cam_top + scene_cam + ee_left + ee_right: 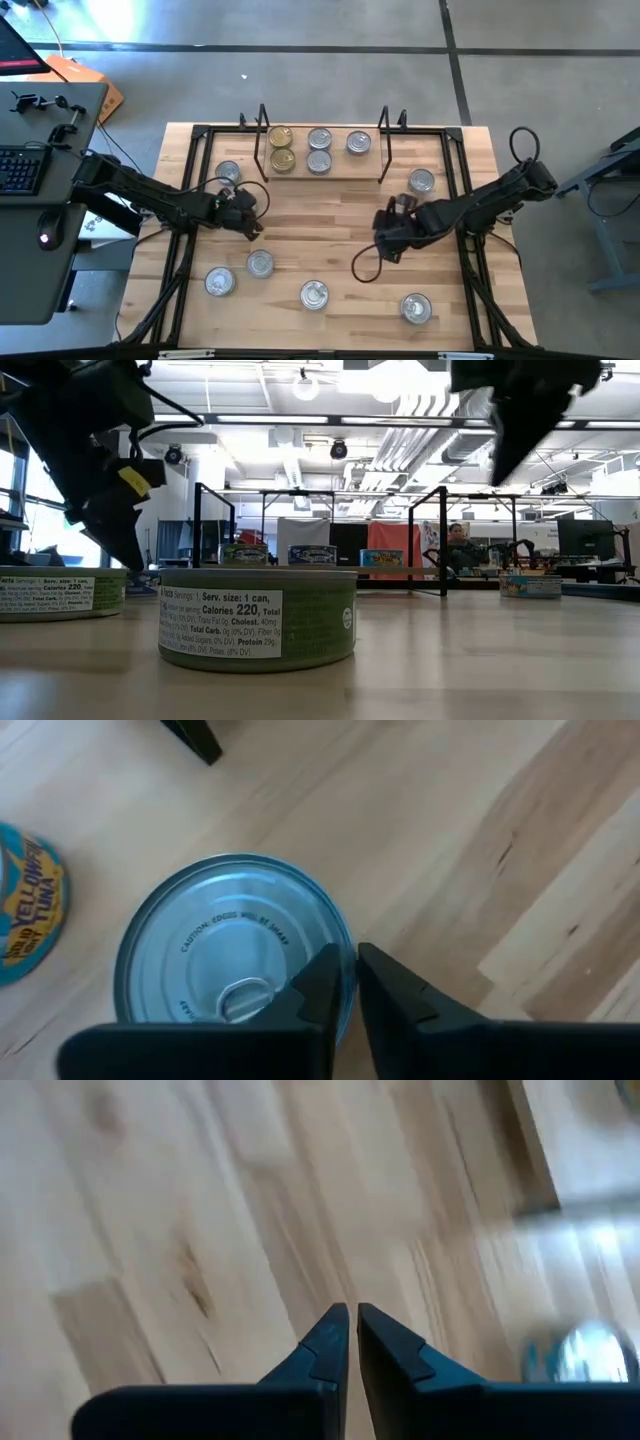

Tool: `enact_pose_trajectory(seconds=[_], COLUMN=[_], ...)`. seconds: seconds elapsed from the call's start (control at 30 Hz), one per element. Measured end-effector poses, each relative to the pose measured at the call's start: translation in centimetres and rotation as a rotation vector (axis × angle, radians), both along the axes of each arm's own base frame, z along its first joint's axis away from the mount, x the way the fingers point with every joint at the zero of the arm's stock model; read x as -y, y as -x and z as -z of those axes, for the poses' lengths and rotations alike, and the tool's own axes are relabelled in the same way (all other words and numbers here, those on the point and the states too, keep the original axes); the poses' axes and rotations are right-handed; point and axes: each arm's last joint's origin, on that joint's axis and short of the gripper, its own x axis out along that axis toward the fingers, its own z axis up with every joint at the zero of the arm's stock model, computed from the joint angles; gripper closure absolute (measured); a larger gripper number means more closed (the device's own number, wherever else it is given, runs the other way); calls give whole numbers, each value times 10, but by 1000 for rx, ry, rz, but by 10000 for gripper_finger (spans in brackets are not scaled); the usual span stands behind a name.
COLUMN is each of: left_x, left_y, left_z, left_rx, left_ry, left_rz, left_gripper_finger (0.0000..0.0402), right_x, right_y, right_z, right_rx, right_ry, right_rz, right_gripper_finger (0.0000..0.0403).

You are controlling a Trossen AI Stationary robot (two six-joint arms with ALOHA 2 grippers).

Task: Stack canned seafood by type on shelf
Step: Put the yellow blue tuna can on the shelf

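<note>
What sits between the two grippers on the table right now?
Only bare tabletop lies between the left gripper and right gripper, per the high view.

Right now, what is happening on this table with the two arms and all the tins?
Two robot arms are sorting tins onto the shelf at the back of the table. Five tins are on it already, two of them gold. Seven more are loose on the table. The left gripper hangs over a silver tin on the left side of the table, fingers closed and holding nothing. The right gripper hangs over bare wood at mid-table, also closed and empty.
</note>
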Motion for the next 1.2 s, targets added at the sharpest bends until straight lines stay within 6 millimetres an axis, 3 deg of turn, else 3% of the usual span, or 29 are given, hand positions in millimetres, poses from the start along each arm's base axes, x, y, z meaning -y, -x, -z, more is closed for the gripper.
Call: enact_pose_trajectory(seconds=[0.13,0.27,0.5,0.63,0.73,0.87,1.03,1.2], left_x=[0,2,12,22,28,34,38,40], left_y=[1,3,4,-3,-9,-15,-19,-22], left_z=[-4,-13,-34,-42,-44,-43,-35,-30], left_rx=[24,91,270,337,352,351,317,301], left_ry=[-8,-70,-224,-334,-381,-416,-426,-431], left_rz=[5,8,74,164,239,301,326,332], left_gripper_finger=[327,293,271,271,271,271,271,271], right_x=[6,27,80,112,131,149,159,156], right_y=[17,31,35,39,44,52,61,62], right_z=[6,26,73,84,89,98,107,111], right_rx=[-122,-246,-259,-249,-269,-276,-301,-304], right_ry=[50,142,71,121,113,93,50,18], right_rz=[169,254,326,389,428,460,476,424], right_gripper_finger=[386,369,276,220,199,195,197,242])
